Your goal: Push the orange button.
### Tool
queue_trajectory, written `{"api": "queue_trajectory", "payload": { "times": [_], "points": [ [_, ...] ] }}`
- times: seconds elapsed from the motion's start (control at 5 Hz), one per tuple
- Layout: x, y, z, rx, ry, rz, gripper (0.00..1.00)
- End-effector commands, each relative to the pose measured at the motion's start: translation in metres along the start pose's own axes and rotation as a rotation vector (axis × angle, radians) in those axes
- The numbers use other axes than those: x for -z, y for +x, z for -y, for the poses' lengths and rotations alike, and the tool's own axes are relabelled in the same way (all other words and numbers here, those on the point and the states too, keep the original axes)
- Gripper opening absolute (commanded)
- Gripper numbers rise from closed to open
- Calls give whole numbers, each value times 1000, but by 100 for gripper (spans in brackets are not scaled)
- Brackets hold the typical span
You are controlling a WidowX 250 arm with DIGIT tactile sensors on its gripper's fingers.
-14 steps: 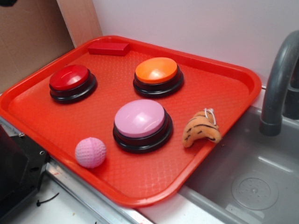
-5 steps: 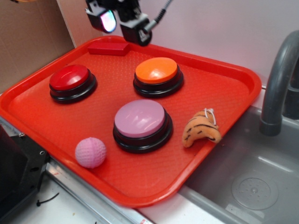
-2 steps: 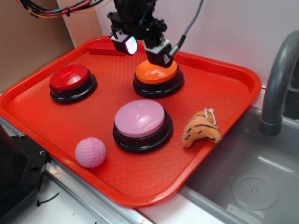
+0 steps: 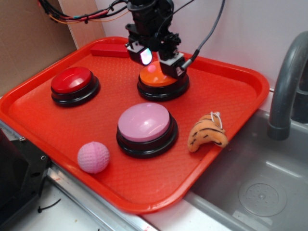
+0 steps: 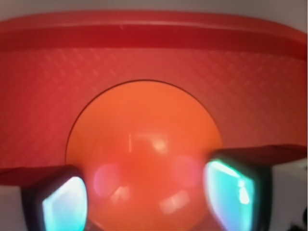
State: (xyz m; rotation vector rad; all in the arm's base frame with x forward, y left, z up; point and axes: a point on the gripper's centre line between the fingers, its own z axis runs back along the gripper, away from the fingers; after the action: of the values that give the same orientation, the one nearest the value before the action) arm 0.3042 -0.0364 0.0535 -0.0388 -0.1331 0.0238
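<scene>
Orange-domed round button on a black base [image 4: 156, 79] sits at the back of the red plastic tray [image 4: 240, 103], under the black gripper [image 4: 161, 62]. Wrist view: glossy dome [image 5: 144, 159] fills the gap between spread-apart fingers [image 5: 60, 202].

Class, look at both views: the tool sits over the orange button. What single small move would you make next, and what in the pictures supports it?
Probably a short straight press downward. The tool is already centred over the orange button, its fingers straddling the dome in the wrist view, so no sideways correction seems needed. Whether it already touches the dome cannot be told.
</scene>
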Motion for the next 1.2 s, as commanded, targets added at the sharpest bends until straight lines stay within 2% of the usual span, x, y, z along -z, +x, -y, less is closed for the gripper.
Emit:
{"api": "queue_trajectory", "payload": {
  "times": [0.0, 0.2, 0.4, 1.0],
  "points": [
    [-24, 4, 4, 30, 20, 60, 100],
    [-51, 4, 5, 76, 76, 4, 100],
    [-66, 3, 4, 63, 63, -16, 100],
    [-77, 9, 7, 85, 60, 12, 100]
  ]
}}
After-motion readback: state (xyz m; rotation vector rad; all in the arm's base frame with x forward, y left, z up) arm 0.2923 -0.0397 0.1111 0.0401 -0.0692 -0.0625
